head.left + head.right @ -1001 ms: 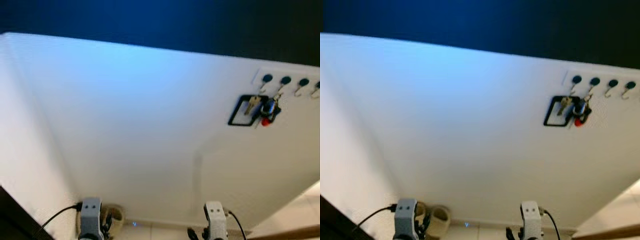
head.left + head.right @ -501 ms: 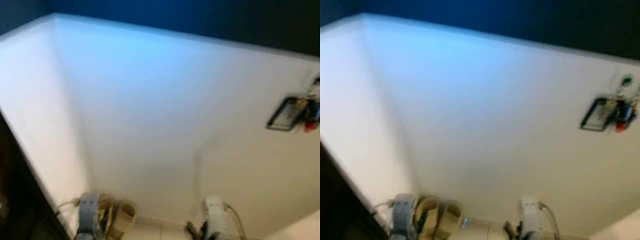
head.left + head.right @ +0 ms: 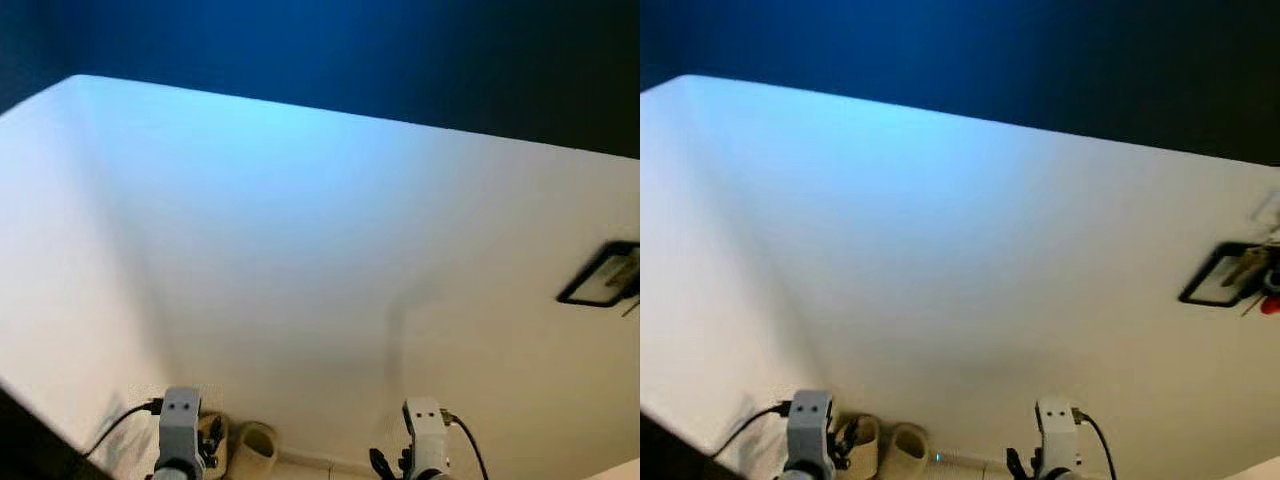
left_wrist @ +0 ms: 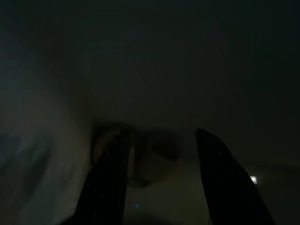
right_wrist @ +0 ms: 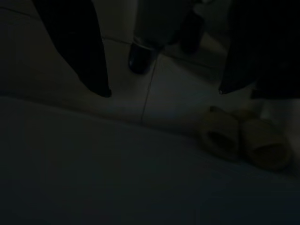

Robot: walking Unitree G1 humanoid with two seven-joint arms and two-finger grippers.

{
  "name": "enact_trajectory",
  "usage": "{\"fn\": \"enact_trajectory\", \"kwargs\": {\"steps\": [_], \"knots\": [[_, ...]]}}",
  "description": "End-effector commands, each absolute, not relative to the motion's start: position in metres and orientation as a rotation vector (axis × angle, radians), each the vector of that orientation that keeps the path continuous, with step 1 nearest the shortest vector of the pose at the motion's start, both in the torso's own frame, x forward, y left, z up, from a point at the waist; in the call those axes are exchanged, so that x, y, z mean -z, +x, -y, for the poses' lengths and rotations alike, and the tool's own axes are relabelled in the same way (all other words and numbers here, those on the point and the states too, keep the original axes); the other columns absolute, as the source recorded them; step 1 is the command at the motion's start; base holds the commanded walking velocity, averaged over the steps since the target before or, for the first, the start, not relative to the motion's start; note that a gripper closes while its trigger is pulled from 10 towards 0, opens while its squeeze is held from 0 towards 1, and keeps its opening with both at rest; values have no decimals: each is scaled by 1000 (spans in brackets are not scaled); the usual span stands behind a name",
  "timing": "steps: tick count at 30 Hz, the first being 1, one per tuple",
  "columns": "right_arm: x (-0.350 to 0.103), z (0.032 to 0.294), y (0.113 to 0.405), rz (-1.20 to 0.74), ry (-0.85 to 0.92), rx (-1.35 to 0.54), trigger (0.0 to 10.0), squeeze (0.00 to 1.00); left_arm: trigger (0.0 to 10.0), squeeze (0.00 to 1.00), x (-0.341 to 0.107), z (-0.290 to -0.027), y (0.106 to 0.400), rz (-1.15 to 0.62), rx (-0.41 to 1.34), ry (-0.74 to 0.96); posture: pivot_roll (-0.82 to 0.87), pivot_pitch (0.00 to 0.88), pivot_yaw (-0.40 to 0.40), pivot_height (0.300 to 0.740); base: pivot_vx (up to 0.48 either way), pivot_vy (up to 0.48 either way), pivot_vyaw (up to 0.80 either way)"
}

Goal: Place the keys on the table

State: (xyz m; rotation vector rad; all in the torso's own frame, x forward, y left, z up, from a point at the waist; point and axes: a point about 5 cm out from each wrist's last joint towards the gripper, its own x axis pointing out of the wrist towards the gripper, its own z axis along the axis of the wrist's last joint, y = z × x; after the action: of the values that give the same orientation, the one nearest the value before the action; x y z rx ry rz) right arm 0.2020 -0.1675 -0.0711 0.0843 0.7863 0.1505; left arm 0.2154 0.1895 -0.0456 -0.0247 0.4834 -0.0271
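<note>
The keys (image 3: 1252, 268) hang on a white wall at the far right, beside a black rectangular tag (image 3: 1212, 276) and a red fob (image 3: 1271, 305). They are well above and to the right of both arms. My left arm (image 3: 178, 438) and right arm (image 3: 424, 436) hang low near the floor. In the dark left wrist view my left gripper (image 4: 161, 134) is open with nothing between its fingers. My right gripper (image 5: 164, 93) is open too, empty, pointing at the tiled floor.
A pair of beige slippers (image 3: 886, 446) lies on the floor at the foot of the white wall (image 3: 300, 250), between my arms; it shows again as slippers (image 5: 243, 138) in the right wrist view. A dark edge (image 3: 30, 450) stands at the lower left.
The camera has swung left, so the keys have slid from right of centre to the picture's right edge. Both arms still hang as before.
</note>
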Motion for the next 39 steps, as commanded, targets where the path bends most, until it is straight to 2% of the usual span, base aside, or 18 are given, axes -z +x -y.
{"fn": "enact_trajectory", "kwargs": {"steps": [1,11,18,39], "knots": [[72,166,202,-789,93,-146,10000,0,10000,0,54,-195,201,-533,4,-30,76,48,-12,740,0,0,0],[71,168,202,-785,89,-143,10000,0,10000,0,55,-193,198,-528,18,-23,71,51,-13,740,0,0,0],[71,169,202,-785,90,-142,10000,0,10000,0,55,-192,199,-526,22,-25,72,54,-11,740,0,-480,0],[71,170,203,-784,105,-130,10000,0,10000,0,56,-196,198,-548,-12,-22,63,48,-5,740,0,0,0]]}}
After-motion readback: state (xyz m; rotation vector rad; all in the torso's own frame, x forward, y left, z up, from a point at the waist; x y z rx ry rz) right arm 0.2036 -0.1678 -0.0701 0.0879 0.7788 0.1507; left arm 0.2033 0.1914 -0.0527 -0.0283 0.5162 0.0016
